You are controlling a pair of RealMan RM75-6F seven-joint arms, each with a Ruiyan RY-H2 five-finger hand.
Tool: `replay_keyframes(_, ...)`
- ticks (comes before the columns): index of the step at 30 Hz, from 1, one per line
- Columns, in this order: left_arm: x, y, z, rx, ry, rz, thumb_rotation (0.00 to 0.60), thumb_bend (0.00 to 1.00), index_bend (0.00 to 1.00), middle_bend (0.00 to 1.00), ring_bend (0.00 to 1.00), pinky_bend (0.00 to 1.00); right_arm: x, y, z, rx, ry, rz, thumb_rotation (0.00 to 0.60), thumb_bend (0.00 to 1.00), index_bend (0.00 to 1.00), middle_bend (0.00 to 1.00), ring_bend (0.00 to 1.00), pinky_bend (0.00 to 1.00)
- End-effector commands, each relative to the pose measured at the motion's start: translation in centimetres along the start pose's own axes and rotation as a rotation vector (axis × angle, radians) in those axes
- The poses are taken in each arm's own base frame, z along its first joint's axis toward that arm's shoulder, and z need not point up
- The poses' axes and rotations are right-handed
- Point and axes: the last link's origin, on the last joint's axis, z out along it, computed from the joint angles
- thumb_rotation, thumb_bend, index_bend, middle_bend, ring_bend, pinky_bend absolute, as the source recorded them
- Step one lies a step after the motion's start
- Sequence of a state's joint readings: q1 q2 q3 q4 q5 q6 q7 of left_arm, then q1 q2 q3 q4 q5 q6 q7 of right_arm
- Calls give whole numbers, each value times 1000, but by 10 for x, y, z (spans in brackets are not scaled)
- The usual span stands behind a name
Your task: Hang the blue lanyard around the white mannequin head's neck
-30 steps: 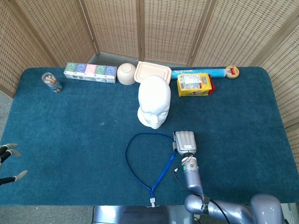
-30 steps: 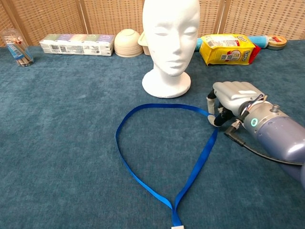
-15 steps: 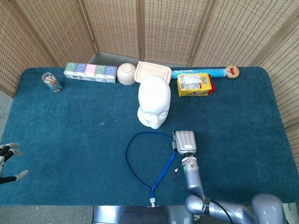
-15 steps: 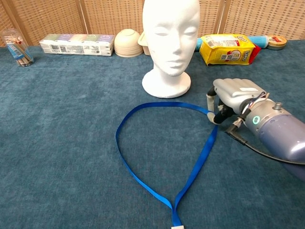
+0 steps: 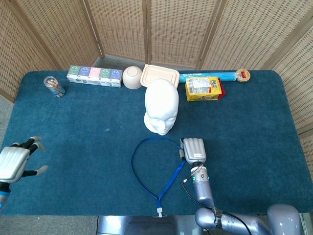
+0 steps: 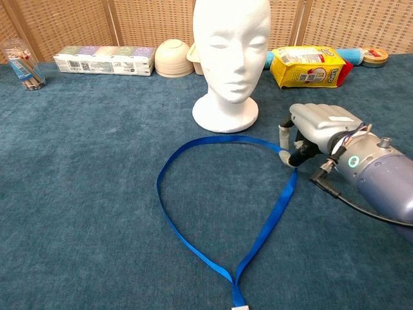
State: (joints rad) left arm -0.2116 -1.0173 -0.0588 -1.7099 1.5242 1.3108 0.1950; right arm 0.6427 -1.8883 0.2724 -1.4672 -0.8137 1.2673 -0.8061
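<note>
The white mannequin head [image 5: 161, 105] stands upright in the middle of the blue table, facing the robot; the chest view shows it too [image 6: 231, 58]. In front of it the blue lanyard [image 5: 172, 180] lies as an open loop on the cloth [image 6: 270, 221], its white clip [image 6: 240, 305] nearest the front edge. My right hand [image 5: 193, 149] sits at the loop's right bend and pinches the strap between thumb and finger [image 6: 316, 126]. My left hand [image 5: 14, 161] hovers over the table's front left edge with fingers spread, holding nothing.
Along the back edge stand a glass [image 5: 54, 86], a row of small cartons [image 5: 94, 76], a beige bowl [image 5: 132, 77], a lidded container [image 5: 160, 76], a yellow snack bag [image 5: 203, 88], a blue tube [image 5: 208, 76] and a tape roll [image 5: 242, 75]. Wicker screens close off the back.
My left hand has come in from the left edge, now fully in the head view. My right hand has shifted slightly, still pinching the strap.
</note>
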Motion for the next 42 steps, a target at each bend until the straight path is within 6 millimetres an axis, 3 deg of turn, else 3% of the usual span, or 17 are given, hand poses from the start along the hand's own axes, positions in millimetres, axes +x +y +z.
replay_keyframes(1, 3, 18, 25, -46, -10, 32, 475, 104, 417, 608, 591, 590, -1, -1, -1, 4, -2, 3, 556, 522, 607, 962, 1000, 1000)
replay_keyframes(8, -2, 49, 60, -101, -43, 82, 478, 104, 417, 779, 746, 785, -3, -2, -2, 1, -7, 14, 562, 525, 623, 966, 1000, 1000)
replay_keyframes(19, -15, 81, 88, -136, -78, 110, 479, 107, 424, 986, 974, 920, -4, -1, -3, 0, -11, 35, 580, 526, 656, 974, 1000, 1000)
replay_keyframes(31, -24, 111, 109, -171, -111, 115, 478, 106, 429, 1000, 1000, 972, -4, -2, -5, 5, -18, 51, 593, 526, 676, 980, 1000, 1000)
replay_keyframes(42, -34, 162, 125, -240, -72, 126, 478, 116, 429, 1000, 1000, 992, -5, 0, -8, 11, -23, 66, 594, 526, 677, 981, 1000, 1000)
